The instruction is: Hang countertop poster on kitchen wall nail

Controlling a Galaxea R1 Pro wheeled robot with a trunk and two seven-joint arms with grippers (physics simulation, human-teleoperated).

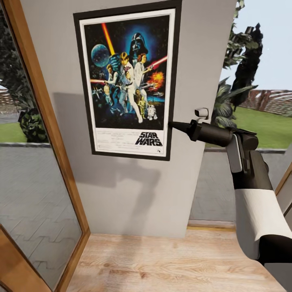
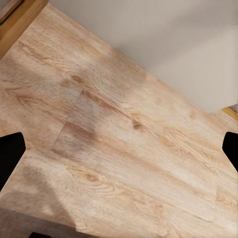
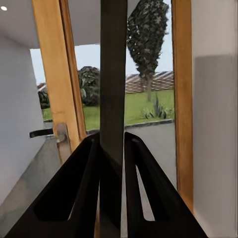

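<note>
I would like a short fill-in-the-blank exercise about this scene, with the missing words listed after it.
1. The right gripper is shut on the ____ edge of the poster.
2. The lettering on the poster reads ____.
3. The poster is flat against a grey ____.
4. Under the left gripper lies a ____ floor.

Missing words: right; STAR WARS; wall; wooden

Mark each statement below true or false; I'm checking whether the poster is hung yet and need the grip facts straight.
1. The right pincer grips the poster at its right edge. True.
2. The poster lies flat on the wooden floor. False: it stands upright against the grey wall, above the floor.
3. In the right wrist view, the frame edge runs between the two fingers. True.
4. The left pincer holds the poster's lower corner. False: it is open over bare floorboards.
5. The poster's lettering reads "STAR TREK". False: it reads "STAR WARS".
</note>
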